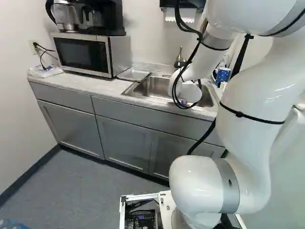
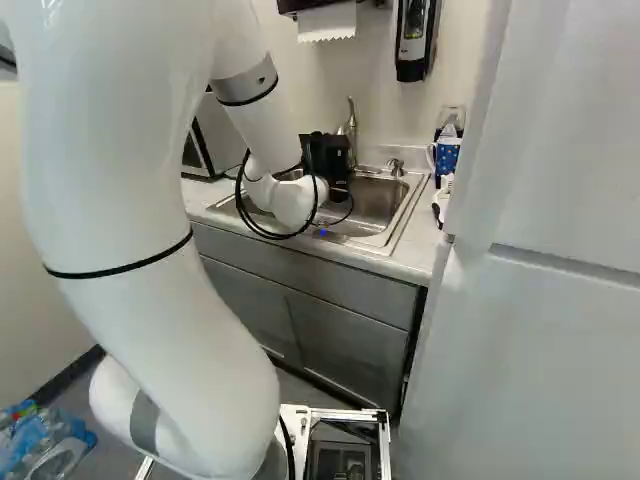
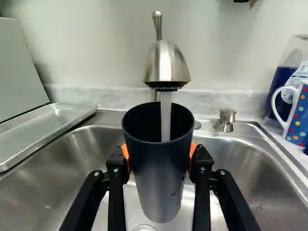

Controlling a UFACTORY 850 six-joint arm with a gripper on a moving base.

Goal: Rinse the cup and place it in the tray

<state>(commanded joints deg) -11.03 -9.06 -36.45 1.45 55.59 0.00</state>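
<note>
In the right base view my gripper [image 2: 326, 158] is a black shape over the sink, beside the faucet. The wrist view shows the gripper [image 3: 159, 161] shut on a dark, tapered cup [image 3: 159, 168], an orange pad on either side. The cup is upright with its mouth up, under the faucet [image 3: 167, 65], and a stream of water [image 3: 165, 115] runs into it. Drops cling to its outer wall. Beside the sink [image 3: 250, 183] lies the shallow metal tray [image 3: 45, 132], its visible part bare. The left base view also shows the tray [image 1: 134, 74].
A microwave [image 1: 90, 53] stands beyond the tray, with a coffee maker [image 1: 93, 16] on top. Across the sink from the tray are a blue dotted mug [image 3: 297, 115] and a small metal knob [image 3: 225, 120]. A tall white cabinet [image 2: 540, 300] rises close at the right of the right base view.
</note>
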